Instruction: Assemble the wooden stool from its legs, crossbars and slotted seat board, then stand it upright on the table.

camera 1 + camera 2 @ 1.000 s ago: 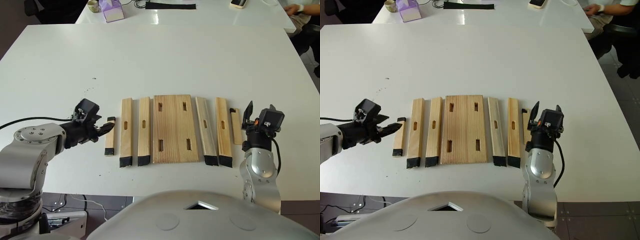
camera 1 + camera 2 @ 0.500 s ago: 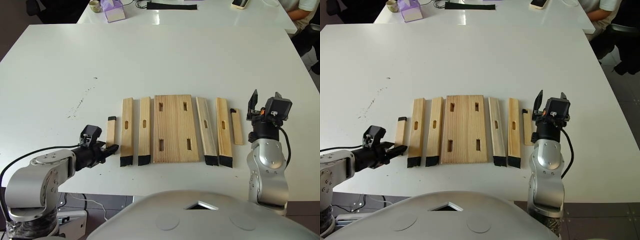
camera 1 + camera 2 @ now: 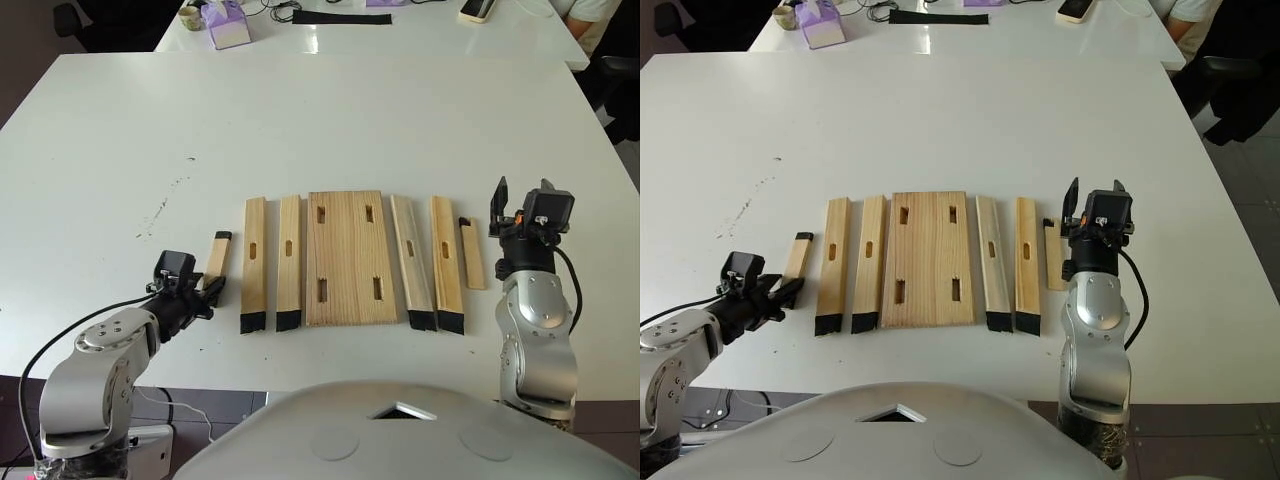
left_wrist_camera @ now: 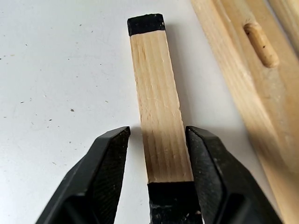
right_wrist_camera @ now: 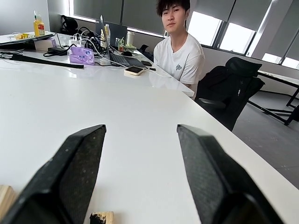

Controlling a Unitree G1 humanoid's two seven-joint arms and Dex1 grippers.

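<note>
Left claw (image 4: 158,135) is spread either side of the short crossbar (image 4: 156,93). Light, stiff wood I reckon, so pinch its long sides. Right claw (image 3: 522,200) is spread too, empty.

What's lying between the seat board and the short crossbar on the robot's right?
Two legs side by side: inner leg beside the seat board, outer leg beside the crossbar, shown in the left eye view.
</note>
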